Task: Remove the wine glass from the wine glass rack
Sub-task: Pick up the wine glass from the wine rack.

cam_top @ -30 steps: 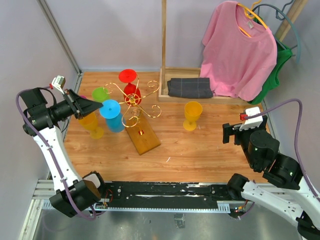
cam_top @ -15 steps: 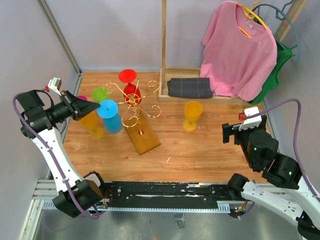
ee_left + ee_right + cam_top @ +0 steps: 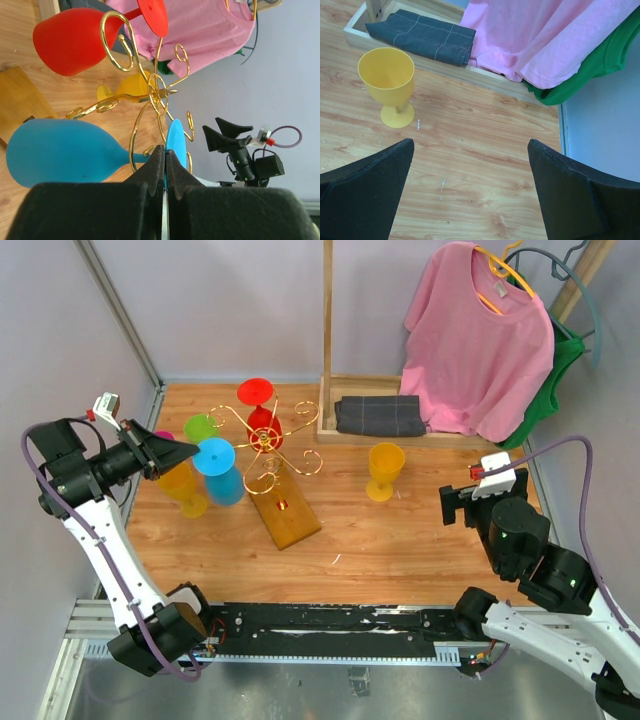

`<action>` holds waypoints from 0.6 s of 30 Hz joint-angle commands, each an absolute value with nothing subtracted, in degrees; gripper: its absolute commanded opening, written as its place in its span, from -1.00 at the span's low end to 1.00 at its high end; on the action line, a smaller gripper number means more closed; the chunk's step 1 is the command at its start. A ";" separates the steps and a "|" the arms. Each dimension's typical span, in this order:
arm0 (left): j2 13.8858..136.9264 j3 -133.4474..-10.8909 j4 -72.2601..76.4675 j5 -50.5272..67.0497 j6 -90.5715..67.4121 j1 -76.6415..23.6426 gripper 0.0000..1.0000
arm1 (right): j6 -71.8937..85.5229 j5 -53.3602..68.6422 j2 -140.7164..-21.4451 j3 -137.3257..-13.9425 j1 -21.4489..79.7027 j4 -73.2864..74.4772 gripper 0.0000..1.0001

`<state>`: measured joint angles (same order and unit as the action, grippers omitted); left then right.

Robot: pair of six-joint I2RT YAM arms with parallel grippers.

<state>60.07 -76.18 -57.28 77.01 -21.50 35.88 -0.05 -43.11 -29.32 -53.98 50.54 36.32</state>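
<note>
Hanging blue wine glass (image 3: 221,468), gold rack (image 3: 264,440) — closed left jaws

A pink shirt (image 3: 480,340) hangs on a hanger at the back right, with a green garment (image 3: 548,390) behind it. Below lies a folded dark cloth (image 3: 380,415) in a wooden tray (image 3: 330,432) on the bench (image 3: 400,540).

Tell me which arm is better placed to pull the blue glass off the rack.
Left, probably. The left gripper, shut, sits right beside the blue glass hanging upside down on the gold rack. The right gripper, open, is far across the table, past the upright yellow glass.
</note>
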 commanded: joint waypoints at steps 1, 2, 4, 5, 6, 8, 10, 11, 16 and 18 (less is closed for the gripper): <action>59.50 -77.37 -61.32 78.08 -25.07 36.47 -0.99 | -1.13 -44.49 -29.64 -53.47 51.41 34.42 0.97; 59.50 -77.23 -61.45 77.93 -25.05 36.52 -0.99 | -1.22 -44.55 -29.63 -53.46 51.39 34.33 0.97; 59.29 -76.88 -61.73 77.65 -25.07 36.56 -1.00 | -1.22 -44.64 -29.76 -53.40 51.39 34.27 0.97; 59.14 -76.76 -61.89 77.54 -25.06 36.56 -1.00 | -1.23 -44.65 -29.85 -53.25 51.41 34.28 0.97; 59.01 -76.72 -61.90 77.46 -25.05 36.56 -1.00 | -1.23 -44.66 -29.80 -53.14 51.39 34.28 0.97; 58.89 -76.79 -62.10 77.43 -25.09 36.56 -0.99 | -1.15 -44.70 -29.80 -53.01 51.38 34.19 0.97; 58.89 -77.04 -62.20 77.35 -25.07 36.56 -0.99 | -1.10 -44.61 -29.84 -52.83 51.39 34.03 0.97; 58.81 -77.21 -62.27 77.34 -25.06 36.56 -0.99 | -1.15 -44.62 -29.87 -52.82 51.36 33.93 0.97; 58.88 -78.06 -62.49 76.98 -25.14 36.72 -0.99 | -0.98 -44.65 -29.85 -52.77 51.37 33.93 0.97; 59.06 -78.35 -62.49 76.91 -25.14 37.11 -1.00 | -0.97 -44.72 -29.77 -52.67 51.41 33.93 0.97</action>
